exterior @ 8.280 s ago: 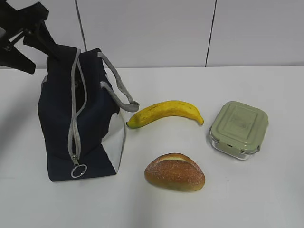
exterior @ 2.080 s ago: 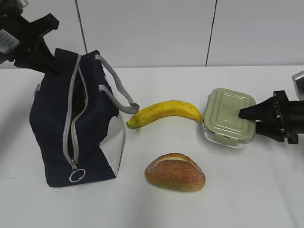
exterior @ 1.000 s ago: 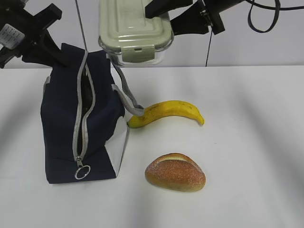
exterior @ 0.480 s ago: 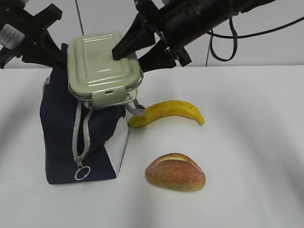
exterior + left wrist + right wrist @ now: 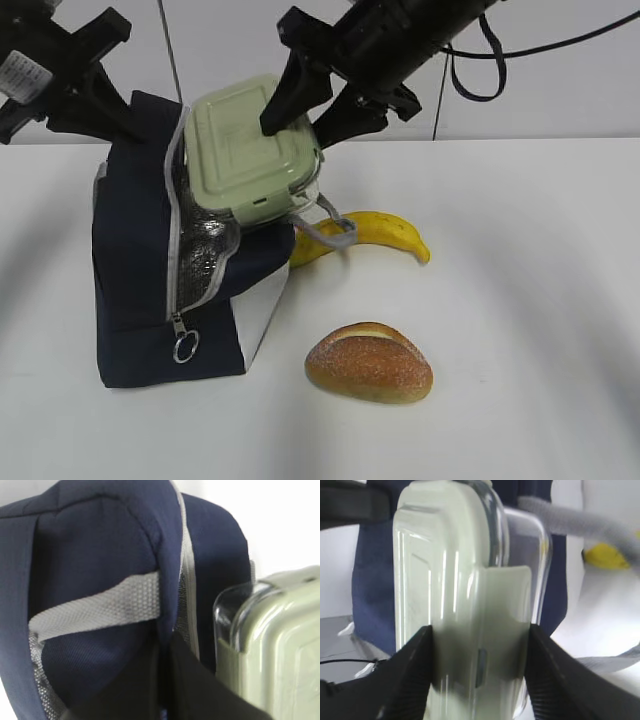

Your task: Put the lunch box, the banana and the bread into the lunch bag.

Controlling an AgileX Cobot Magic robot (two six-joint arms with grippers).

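Observation:
The navy lunch bag stands at the left with its zipper open and silver lining showing. My left gripper is shut on the bag's top edge, with navy fabric between its jaws in the left wrist view. My right gripper is shut on the sage-lidded lunch box and holds it tilted, its lower edge inside the bag's opening. The box also shows in the right wrist view and in the left wrist view. The banana lies right of the bag, its left end hidden. The bread lies in front.
A grey strap handle hangs over the banana's left end. The zipper's ring pull hangs low on the bag's front. White table stretches to the right, with a white panelled wall behind.
My right gripper took the lunch box from the table's right, carried it high over the bag and lowered it into the opening. The bag's mouth has spread wider.

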